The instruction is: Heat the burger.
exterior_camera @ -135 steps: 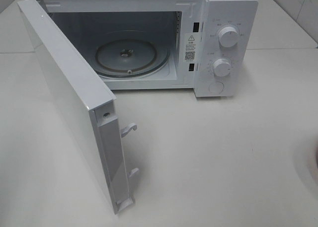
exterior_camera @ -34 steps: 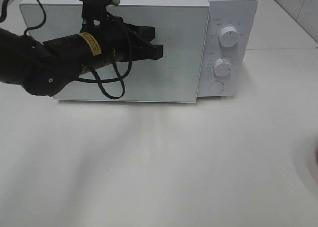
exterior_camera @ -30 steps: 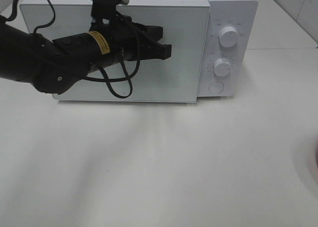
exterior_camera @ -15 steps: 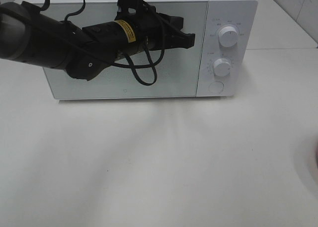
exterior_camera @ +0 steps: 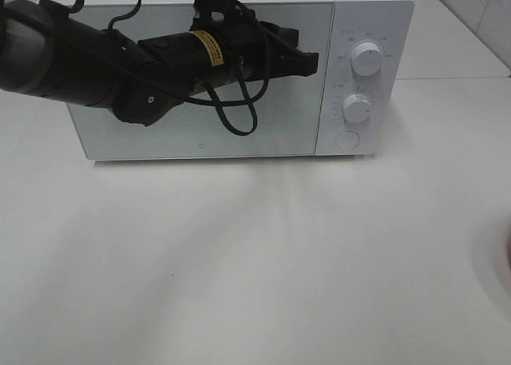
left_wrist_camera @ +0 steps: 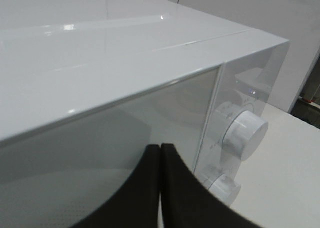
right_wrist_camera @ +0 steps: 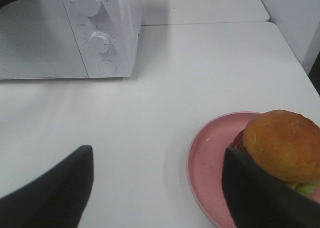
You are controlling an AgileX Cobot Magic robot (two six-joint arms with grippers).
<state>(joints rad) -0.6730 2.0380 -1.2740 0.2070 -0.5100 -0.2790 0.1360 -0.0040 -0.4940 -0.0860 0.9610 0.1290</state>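
My left fingers (exterior_camera: 307,60) pressed together, empty, against microwave door (exterior_camera: 200,137), now flush. Burger (right_wrist_camera: 283,144) on pink plate (right_wrist_camera: 210,163), between my wide-open right fingers (right_wrist_camera: 155,180). Next, I judge: reopen door.

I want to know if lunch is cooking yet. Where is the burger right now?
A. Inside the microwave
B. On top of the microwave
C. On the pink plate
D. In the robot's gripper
C: the right wrist view shows the burger sitting on the pink plate, out on the table, away from the microwave.
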